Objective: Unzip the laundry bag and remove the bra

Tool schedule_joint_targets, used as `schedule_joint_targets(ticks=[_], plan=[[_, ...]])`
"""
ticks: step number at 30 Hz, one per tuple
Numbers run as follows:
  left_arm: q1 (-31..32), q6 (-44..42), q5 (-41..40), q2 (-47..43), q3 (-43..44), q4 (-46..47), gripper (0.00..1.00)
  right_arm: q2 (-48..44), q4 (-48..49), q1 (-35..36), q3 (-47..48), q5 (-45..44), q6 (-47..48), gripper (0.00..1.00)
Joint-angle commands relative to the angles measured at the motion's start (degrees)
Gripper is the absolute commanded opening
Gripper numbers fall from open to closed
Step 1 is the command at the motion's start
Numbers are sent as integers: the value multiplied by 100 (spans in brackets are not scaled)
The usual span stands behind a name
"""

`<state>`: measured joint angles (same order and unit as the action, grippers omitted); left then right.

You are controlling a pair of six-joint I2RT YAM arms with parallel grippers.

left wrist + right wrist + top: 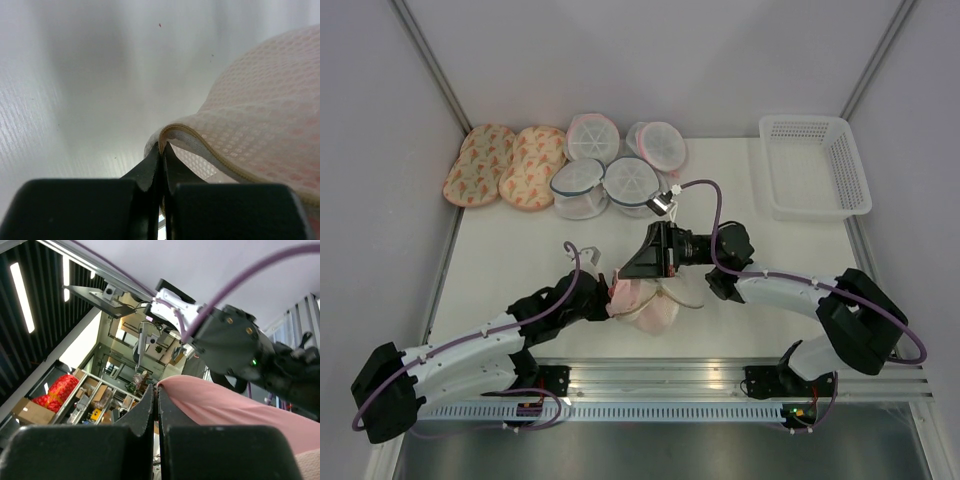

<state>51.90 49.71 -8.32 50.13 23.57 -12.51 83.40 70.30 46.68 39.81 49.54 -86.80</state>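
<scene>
Left gripper (161,149) was clamped shut on the zipper-edged rim of the laundry bag (260,120). The pale mesh dome of the bag lay immediately to the right of its fingertips on the table (75,100), near the front edge and between the two arms. The step in hand was judged to be extraction: the rim was folded open, and the bra (225,400) showed in the top view as a pink fold at the left side of the bag. Right gripper (156,390) was closed on that pink fabric, which ran off to the right of its fingertips, and it reached the bag from the right side. By this judgement, the next move called for the left gripper to anchor the rim while the right drew the bra up and clear; a strap could snag on the zipper and drag the bag along
</scene>
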Motion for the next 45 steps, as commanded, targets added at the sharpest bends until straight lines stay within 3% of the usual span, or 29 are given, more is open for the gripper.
schedule_joint_targets(ticks=[1, 7, 19, 24, 27, 28, 29, 30, 31, 33, 34, 37, 38, 45], plan=[[13, 30, 58, 67, 139, 161, 2, 54, 3007, -36, 711, 144, -135, 0], [13, 12, 49, 23, 139, 170, 2, 124, 2761, -369, 1555, 302, -161, 0], [13, -5, 41, 120, 77, 249, 2, -121, 3042, -800, 2250, 232, -662, 1], [13, -6, 49, 146, 77, 267, 2, -376, 2666, -940, 2417, 372, -522, 0], [13, -32, 32, 120, 95, 258, 2, -700, 1525, -1020, 2382, 451, 328, 1], [13, -32, 23, 103, 104, 267, 2, -815, 538, -1055, 2347, 425, 653, 1], [13, -41, 23, 85, 104, 241, 2, -947, -246, -1090, 2356, 373, 1735, 0], [13, -49, 23, 67, 112, 223, 2, -1096, -1281, -1134, 2425, 250, 2512, 0], [13, -49, 6, 24, 121, 197, 2, -1437, -4006, -1152, 2783, -586, 3398, 0], [13, -58, -3, -29, 139, 136, 2, -1633, -5985, -1135, 3215, -1627, 5375, 0], [13, -76, -21, -73, 148, 126, 2, -1668, -6950, -1143, 3513, -2041, 5672, 0], [13, -120, -47, -100, 200, 56, 2, -1485, -8404, -1240, 4119, -3404, 6350, 0], [13, -128, -39, -100, 244, 47, 2, -1423, -8654, -1240, 4227, -4077, 6447, 0], [13, -181, -21, -188, 315, -58, 2, -914, -9877, -1450, 4913, -6242, 6940, 0]])
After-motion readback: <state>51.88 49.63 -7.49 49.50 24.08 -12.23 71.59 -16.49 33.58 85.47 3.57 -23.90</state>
